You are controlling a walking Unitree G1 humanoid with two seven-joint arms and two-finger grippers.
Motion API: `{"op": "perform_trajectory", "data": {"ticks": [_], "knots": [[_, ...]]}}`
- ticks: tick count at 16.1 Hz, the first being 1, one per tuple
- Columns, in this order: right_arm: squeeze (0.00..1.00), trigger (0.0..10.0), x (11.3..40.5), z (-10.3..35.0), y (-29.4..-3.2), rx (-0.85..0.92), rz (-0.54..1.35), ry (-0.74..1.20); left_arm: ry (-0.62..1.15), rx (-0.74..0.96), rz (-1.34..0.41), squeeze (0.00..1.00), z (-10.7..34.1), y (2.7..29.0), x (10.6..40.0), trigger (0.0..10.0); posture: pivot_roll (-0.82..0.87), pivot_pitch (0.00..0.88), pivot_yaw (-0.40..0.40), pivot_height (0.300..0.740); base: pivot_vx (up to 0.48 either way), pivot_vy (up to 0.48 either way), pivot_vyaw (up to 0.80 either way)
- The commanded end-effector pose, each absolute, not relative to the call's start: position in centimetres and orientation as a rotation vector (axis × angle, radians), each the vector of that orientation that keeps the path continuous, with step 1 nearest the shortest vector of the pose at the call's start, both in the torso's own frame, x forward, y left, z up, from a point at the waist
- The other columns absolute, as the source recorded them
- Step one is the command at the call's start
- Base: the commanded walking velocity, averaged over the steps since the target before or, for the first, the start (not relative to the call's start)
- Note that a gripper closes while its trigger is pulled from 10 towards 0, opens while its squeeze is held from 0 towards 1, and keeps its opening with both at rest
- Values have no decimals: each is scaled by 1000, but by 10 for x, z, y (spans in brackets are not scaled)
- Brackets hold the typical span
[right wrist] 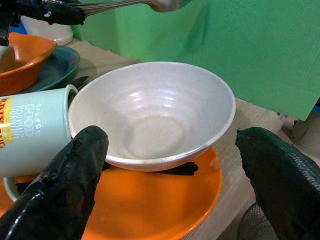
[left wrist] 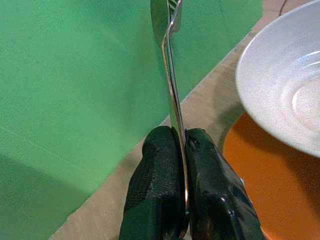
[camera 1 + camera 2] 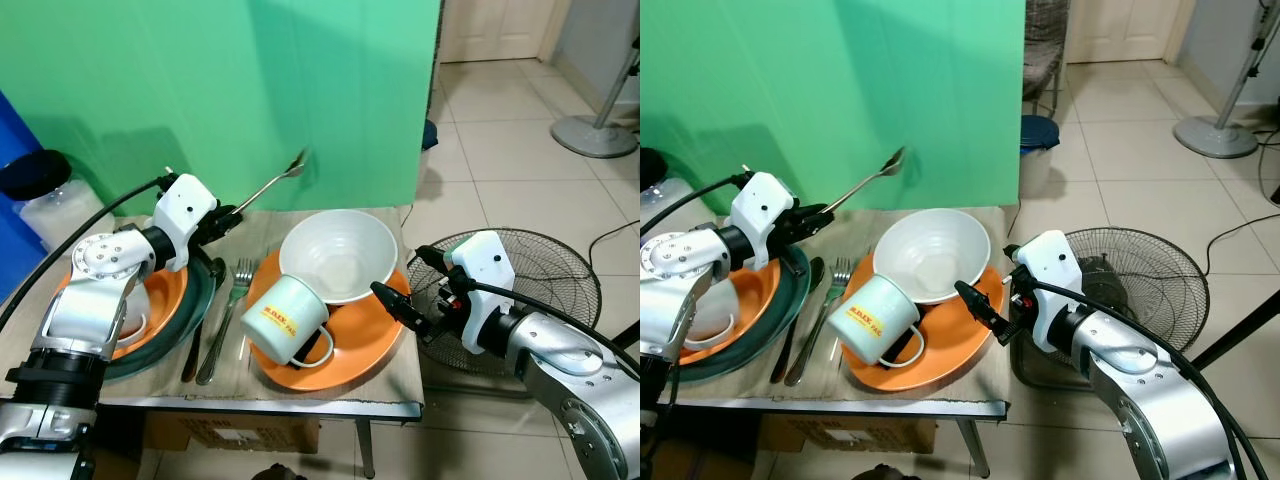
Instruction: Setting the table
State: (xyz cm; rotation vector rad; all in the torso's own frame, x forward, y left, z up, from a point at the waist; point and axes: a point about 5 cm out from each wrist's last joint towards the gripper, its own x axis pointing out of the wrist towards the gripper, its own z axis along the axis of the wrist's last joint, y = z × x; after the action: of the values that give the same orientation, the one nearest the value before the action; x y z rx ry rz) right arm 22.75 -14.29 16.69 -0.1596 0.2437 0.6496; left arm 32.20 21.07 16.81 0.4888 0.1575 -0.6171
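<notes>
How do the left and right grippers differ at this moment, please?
The left gripper has its fingers shut on a spoon, held up in the air above the table; the right gripper holds nothing, with its fingers open. The left gripper sits behind the cutlery, while the right gripper hovers at the edge of the orange plate, facing the white bowl. Both have two black fingers.

Head eyes look down on the table (image 3: 330, 398); wrist cameras sit close (both catching the white bowl (image 1: 150, 117)).
</notes>
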Motion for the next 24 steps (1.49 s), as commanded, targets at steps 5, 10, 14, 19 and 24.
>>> {"op": "perform_trajectory", "data": {"ticks": [5,10,14,19,24], "knots": [[0,10000,227,172,-139,-159,679,216,98,536,-773,0,183,202,316,0,0,0,130,740,0,0,0],[0,10000,228,173,-140,-165,694,220,276,642,-979,0,167,208,320,0,-3,0,128,740,0,0,0],[0,10000,229,173,-140,-171,705,222,321,676,-1081,0,165,205,332,0,-12,0,129,740,0,0,0],[0,10000,229,175,-142,-178,702,220,280,697,-1158,0,176,184,354,0,-25,0,141,740,0,0,0],[0,10000,226,175,-142,-179,697,221,334,748,-1107,0,167,178,366,10000,-45,0,160,740,0,0,0]]}}
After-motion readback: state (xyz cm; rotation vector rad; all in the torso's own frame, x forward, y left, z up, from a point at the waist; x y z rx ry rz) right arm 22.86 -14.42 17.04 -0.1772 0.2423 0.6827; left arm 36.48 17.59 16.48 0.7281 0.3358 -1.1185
